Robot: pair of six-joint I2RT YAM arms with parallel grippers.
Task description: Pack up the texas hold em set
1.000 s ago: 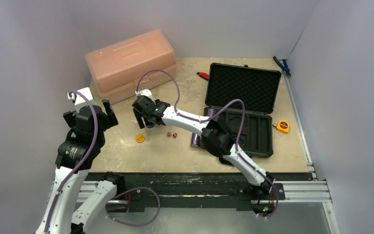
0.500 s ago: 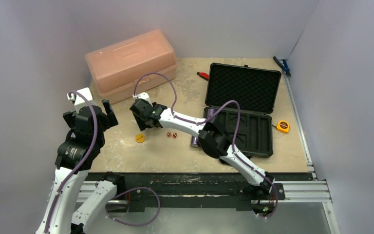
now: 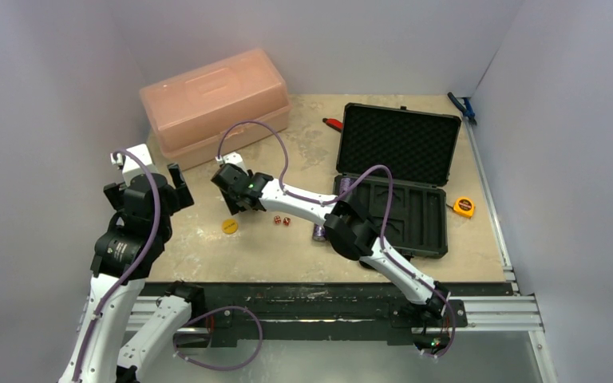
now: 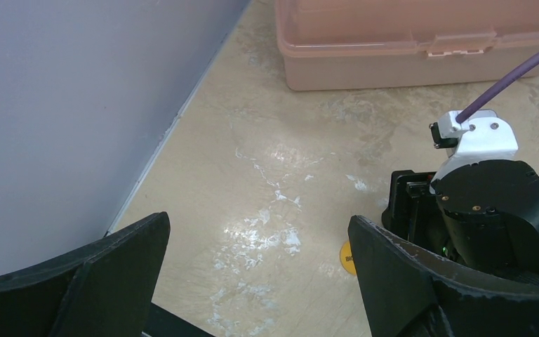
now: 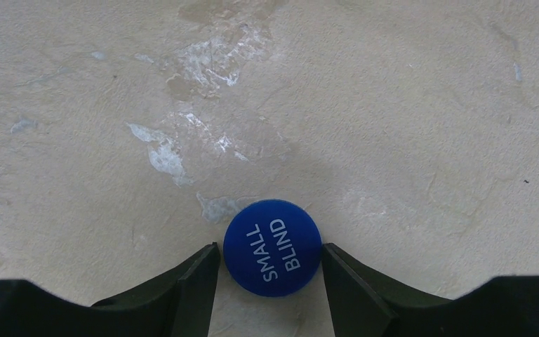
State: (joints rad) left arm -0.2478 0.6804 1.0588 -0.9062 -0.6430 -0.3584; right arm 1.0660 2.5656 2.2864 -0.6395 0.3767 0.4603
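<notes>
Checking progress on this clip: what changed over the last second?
The right gripper shifted left and dropped to the table, its jaws narrowing around the blue SMALL BLIND disc, not yet clamped. The left gripper stayed open and still; orange disc, dice and case unmoved.

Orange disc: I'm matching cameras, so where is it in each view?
Top external: orange disc left of centre, just below the right claw.
Left wrist: its edge at bottom, beside the right claw.
Right wrist: not in it.
Shared landmark: the right claw, in all views.
</notes>
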